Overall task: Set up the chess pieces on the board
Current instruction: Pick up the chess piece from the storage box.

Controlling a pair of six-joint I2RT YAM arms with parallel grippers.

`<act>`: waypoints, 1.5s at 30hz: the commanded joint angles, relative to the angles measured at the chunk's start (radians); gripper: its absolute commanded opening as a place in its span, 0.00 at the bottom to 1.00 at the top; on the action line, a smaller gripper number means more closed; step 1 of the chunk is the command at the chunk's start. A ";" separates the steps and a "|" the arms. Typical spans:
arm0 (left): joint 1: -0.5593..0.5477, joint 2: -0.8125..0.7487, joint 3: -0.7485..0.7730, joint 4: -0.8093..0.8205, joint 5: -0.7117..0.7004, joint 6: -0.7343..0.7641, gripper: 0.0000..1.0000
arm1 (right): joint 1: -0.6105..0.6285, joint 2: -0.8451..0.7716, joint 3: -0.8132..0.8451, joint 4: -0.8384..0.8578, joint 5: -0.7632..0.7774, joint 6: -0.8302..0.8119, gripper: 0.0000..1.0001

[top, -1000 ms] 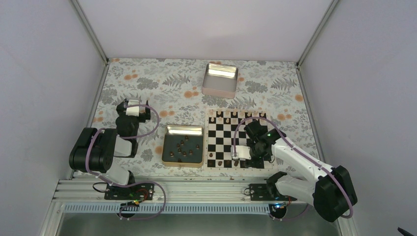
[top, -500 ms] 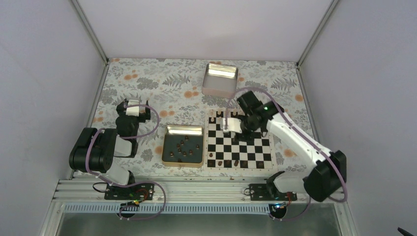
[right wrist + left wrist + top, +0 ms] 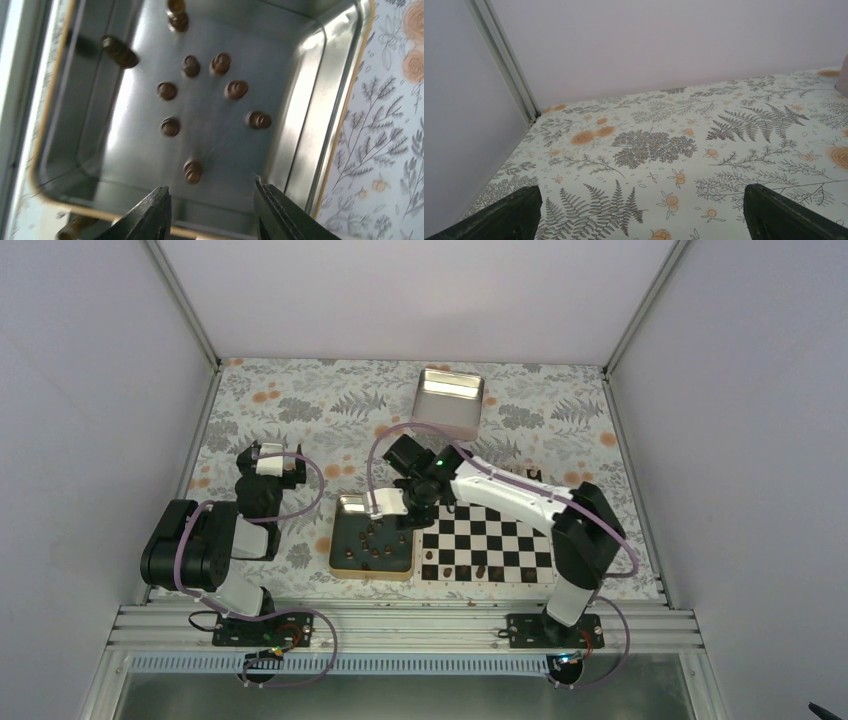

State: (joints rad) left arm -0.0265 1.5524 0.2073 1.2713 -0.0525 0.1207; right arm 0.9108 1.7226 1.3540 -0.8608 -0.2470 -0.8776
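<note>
Over the gold-rimmed tray, the right gripper hung with its jaws parted and empty, touching nothing. Its arm hid part of the far rows of the board. Motion blur softened the dark chess pieces lying in the tray, so their types could not be told. A few more stood along the board's near edge. The left gripper was spread wide and empty, only its fingertips in view above the floral tablecloth.

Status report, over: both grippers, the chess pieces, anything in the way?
Right gripper open, empty, above tray. Left gripper open, off aside. Several chess pieces loose in tray, many on board. Nothing between fingers and pieces.
</note>
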 commanded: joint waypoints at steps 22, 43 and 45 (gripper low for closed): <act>-0.003 0.010 0.003 0.052 0.006 0.002 1.00 | 0.114 0.206 0.047 0.002 -0.031 -0.030 0.25; -0.003 0.009 0.003 0.052 0.006 0.003 1.00 | 0.119 0.256 0.005 0.096 0.012 -0.017 0.24; -0.003 0.010 0.003 0.052 0.006 0.002 1.00 | 0.119 0.258 0.007 0.102 0.012 -0.016 0.21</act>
State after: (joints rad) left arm -0.0265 1.5524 0.2073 1.2713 -0.0525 0.1207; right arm 1.0206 1.9648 1.3685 -0.7856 -0.2432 -0.8890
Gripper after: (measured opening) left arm 0.999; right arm 0.234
